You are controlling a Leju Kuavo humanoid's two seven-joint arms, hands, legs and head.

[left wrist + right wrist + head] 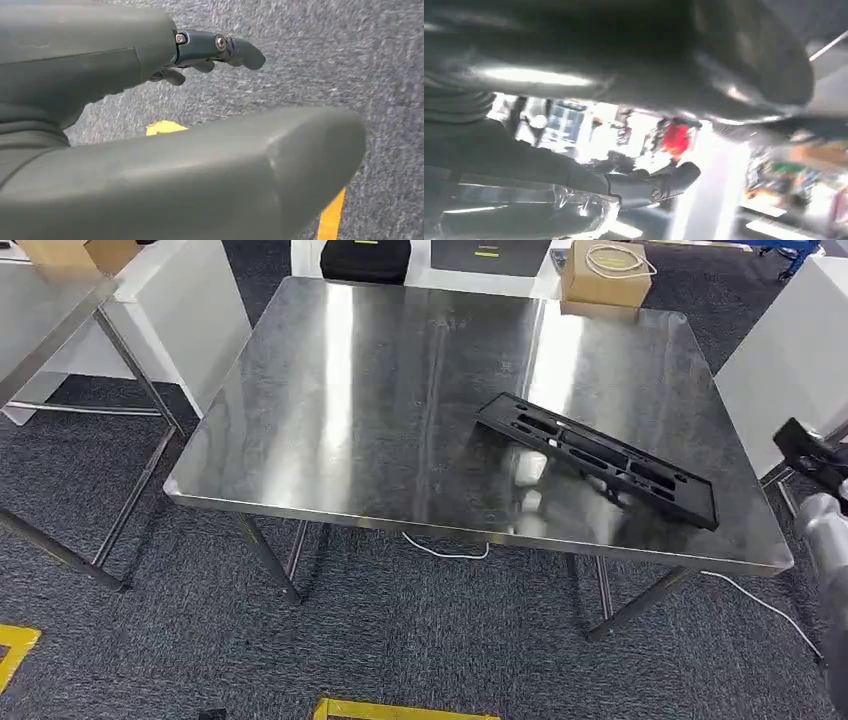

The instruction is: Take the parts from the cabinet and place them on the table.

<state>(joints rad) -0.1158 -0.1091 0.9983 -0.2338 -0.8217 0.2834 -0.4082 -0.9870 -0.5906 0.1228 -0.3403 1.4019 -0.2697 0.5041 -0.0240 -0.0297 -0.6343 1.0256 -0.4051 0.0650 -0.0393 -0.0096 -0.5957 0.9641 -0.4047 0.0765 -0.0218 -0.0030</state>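
Observation:
A long black plastic part [597, 458] with several slots lies flat on the right half of the steel table [380, 390], near its front edge. My right hand [805, 448] is just off the table's right edge, to the right of the part and apart from it. In the blurred right wrist view, that right hand [634, 165] has its dark fingers [664, 184] stretched out and holds nothing. My left hand [200, 165] hangs over grey carpet with its fingers [235, 50] extended and nothing in it.
A cardboard box [605, 275] with a coiled white cable on it stands at the table's back right corner. Behind the table lies a black case [365, 258]. A second steel table [40, 310] stands at the left. Yellow floor tape [15, 645] marks the carpet.

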